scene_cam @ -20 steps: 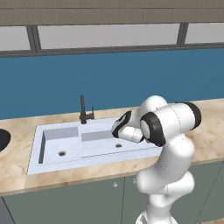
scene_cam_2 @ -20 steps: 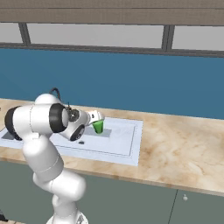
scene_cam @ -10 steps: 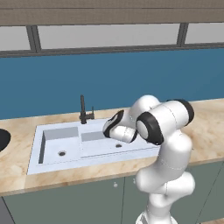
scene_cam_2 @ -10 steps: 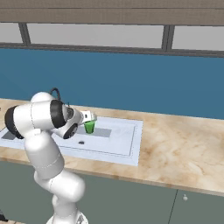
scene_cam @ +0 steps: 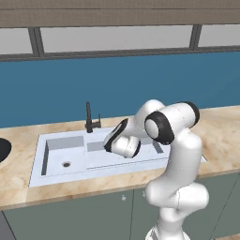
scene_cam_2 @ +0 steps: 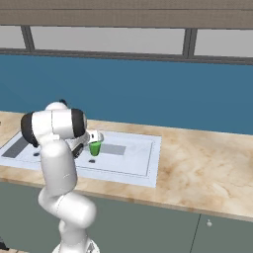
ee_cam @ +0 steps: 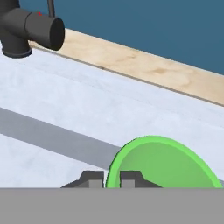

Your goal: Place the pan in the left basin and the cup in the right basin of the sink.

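The green cup point(scene_cam_2: 95, 147) hangs over the right basin point(scene_cam_2: 129, 157) of the sink point(scene_cam_2: 154, 163), held upright by its rim. My gripper point(scene_cam_2: 94, 142) is shut on that rim. In the hand view the cup point(ee_cam: 166, 166) is at the lower right, and its near rim sits between the two fingertips of the gripper point(ee_cam: 111, 179). From the left base view my hand point(scene_cam: 121, 141) hides the cup above the right basin point(scene_cam: 105, 161). The narrower left basin point(scene_cam: 61, 157) holds nothing. The black pan point(scene_cam: 3, 150) lies on the counter at the far left edge, mostly cut off.
A slim black faucet point(scene_cam: 89, 120) stands behind the divider between the basins, close to my hand, and its base and side handle show at the hand view's top left. Marbled counter point(scene_cam_2: 207, 168) stretches right of the sink. A blue wall backs the counter.
My arm has swung left and slightly down with the cup, carrying it from the right part of the right basin toward the divider and faucet.
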